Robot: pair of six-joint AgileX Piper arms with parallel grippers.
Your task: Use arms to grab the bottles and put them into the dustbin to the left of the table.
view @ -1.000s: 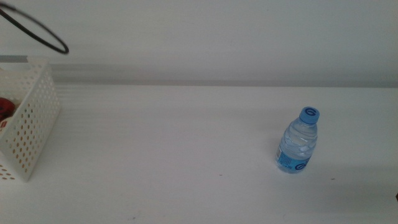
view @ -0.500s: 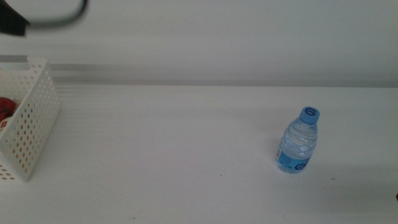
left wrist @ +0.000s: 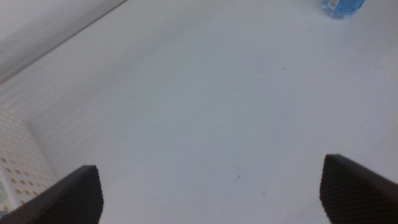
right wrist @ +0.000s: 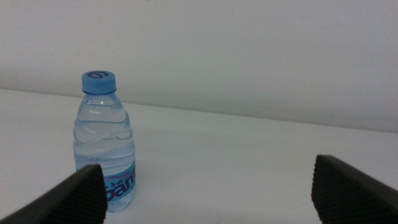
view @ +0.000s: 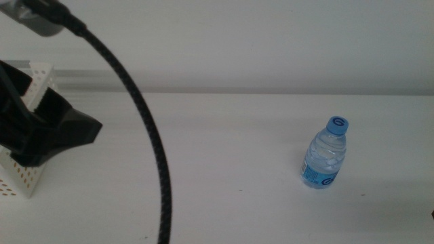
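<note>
Water bottle (view: 325, 154) stands upright on the table (view: 224, 169), right side, well apart from the dustbin (view: 32, 122) at far left. Left gripper (left wrist: 211, 193) near the dustbin and right gripper (right wrist: 208, 193) both hold jaws spread, empty; this bottle remains ungrabbed.

We see the small clear water bottle (view: 325, 153) standing on the wide white table (view: 230, 169), well right of the white perforated dustbin (view: 30, 173).
</note>
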